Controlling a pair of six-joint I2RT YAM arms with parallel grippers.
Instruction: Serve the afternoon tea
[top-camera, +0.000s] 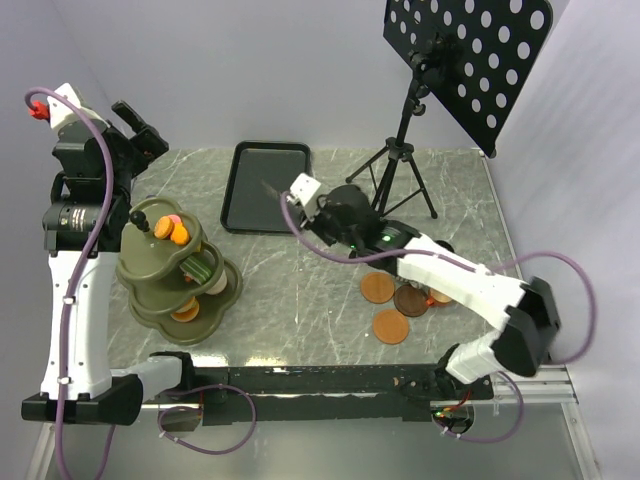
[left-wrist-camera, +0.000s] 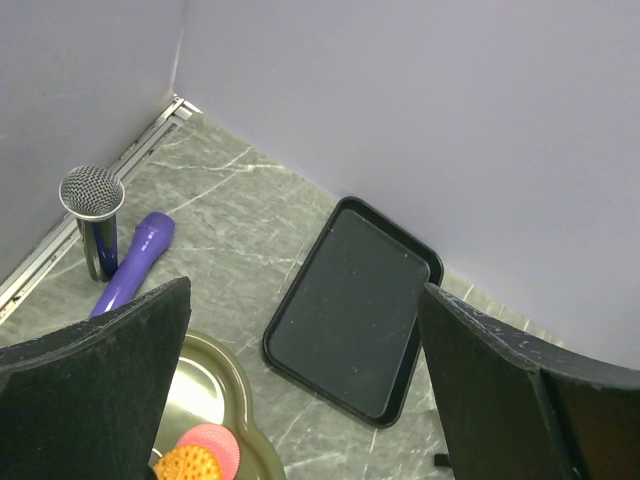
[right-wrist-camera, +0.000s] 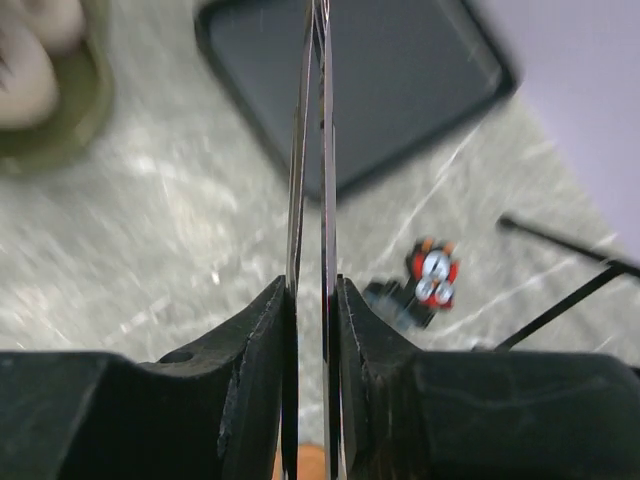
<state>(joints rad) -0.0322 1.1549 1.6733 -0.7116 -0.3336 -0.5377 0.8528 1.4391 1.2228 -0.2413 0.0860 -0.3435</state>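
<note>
Toy pastries sit on a tiered olive-green stand (top-camera: 150, 290): a pink donut (top-camera: 171, 221) and an orange one (top-camera: 180, 234) on top, a green one (top-camera: 200, 266) lower. Three round brown-orange saucers (top-camera: 378, 288) lie by the right arm; no cup shows clearly. My left gripper (top-camera: 140, 125) is raised above the stand, open and empty (left-wrist-camera: 305, 300); the pink donut (left-wrist-camera: 212, 442) is below it. My right gripper (top-camera: 303, 197) is shut on thin metal tongs (right-wrist-camera: 314, 120) that point toward the black tray (right-wrist-camera: 400, 80). Its fingers (right-wrist-camera: 262, 340) clamp the blades together.
The black tray (top-camera: 265, 185) lies at the back centre, also in the left wrist view (left-wrist-camera: 350, 310). A music stand on a tripod (top-camera: 405, 160) is at the back right. A silver-headed microphone (left-wrist-camera: 92, 205) and a purple handle (left-wrist-camera: 135, 262) lie by the left wall.
</note>
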